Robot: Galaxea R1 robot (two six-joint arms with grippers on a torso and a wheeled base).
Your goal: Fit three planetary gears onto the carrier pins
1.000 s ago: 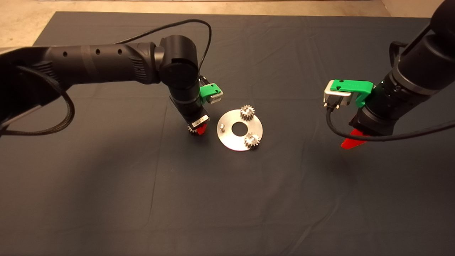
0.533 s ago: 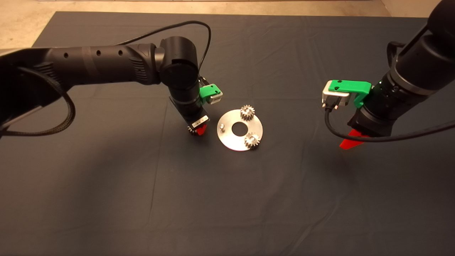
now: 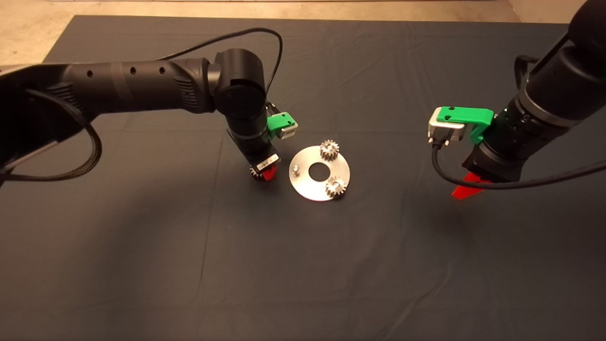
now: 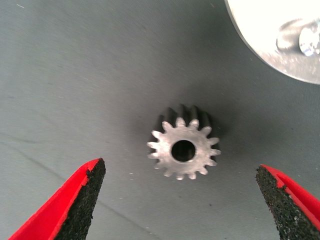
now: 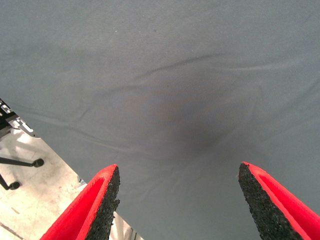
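Overhead, the round metal disc (image 3: 319, 173) lies flat near the middle of the dark mat (image 3: 303, 265) covering the worktop. Two planetary gears sit on its carrier pins: one at the far edge (image 3: 329, 150) and one at the near right edge (image 3: 335, 187). The third pin (image 3: 295, 168), on the disc's left side, stands bare. The left pincer (image 3: 263, 173) points down at the mat just left of the disc, with the third gear (image 3: 255, 173) peeking out beneath it. The right pincer (image 3: 469, 185) hangs well to the right of the disc, over bare mat.

From the left wrist, the loose gear (image 4: 184, 147) lies flat on the mat, bore upward, between the two widely spread fingers (image 4: 80, 200), touching neither. The disc's rim (image 4: 270, 45) and its bare pin (image 4: 310, 40) show just beyond it.

From the right wrist, the spread fingers (image 5: 95, 205) frame only wrinkled mat, with floor (image 5: 30, 200) visible past the mat's edge.
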